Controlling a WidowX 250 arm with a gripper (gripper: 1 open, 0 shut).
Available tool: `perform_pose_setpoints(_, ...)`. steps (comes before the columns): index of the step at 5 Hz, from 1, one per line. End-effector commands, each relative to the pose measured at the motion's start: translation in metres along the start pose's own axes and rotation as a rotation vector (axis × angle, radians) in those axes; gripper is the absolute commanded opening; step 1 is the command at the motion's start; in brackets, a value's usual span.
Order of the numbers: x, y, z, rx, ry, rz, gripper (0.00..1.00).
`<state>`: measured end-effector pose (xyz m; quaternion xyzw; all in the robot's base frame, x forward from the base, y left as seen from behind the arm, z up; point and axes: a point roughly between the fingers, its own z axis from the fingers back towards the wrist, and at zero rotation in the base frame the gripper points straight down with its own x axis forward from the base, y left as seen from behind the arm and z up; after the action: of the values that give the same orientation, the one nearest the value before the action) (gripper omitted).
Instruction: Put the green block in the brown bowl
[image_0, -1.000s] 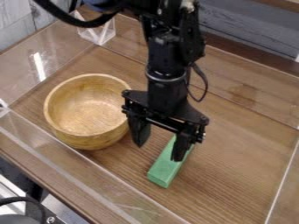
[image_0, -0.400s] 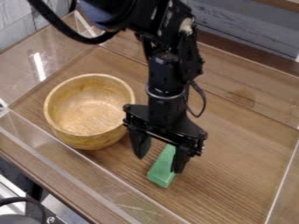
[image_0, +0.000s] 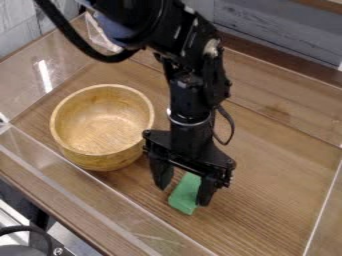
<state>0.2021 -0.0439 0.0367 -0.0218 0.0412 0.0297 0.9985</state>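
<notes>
Bowl first: the brown bowl (image_0: 102, 126) sits just to the left of the hand (image_0: 189, 184) in the camera view, round, light wood with visible grain, a thick rim and a deep hollow that holds nothing. Its near wall looks close to the hand's left finger, though whether they touch cannot be told. The hand points straight down over the desk (image_0: 274, 150) with its fingers spread wide, one on each side of the green block (image_0: 186, 194), and it grips nothing yet. The block lies flat on the desk directly under and between the fingers, a plain bright green bar with flat sides; its upper part is hidden behind the hand and only its near end shows. By my reading the task is at its start: the grasp is lined up but not closed, and the lift, the carry leftward and the drop into the bowl all remain.
</notes>
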Motion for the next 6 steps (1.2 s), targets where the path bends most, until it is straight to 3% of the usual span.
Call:
perform_pose_setpoints(1, 0.0054, -0.0017, 0.0021, -0.014, -0.035, -0.002, 1.0)
perform_pose_setpoints(5, 0.0061, 0.0003, -0.0055, -0.03, -0.047, 0.012, 1.0)
perform_pose_setpoints(6, 0.0064, 0.0008, -0.0072, -0.031, -0.049, 0.01, 0.0)
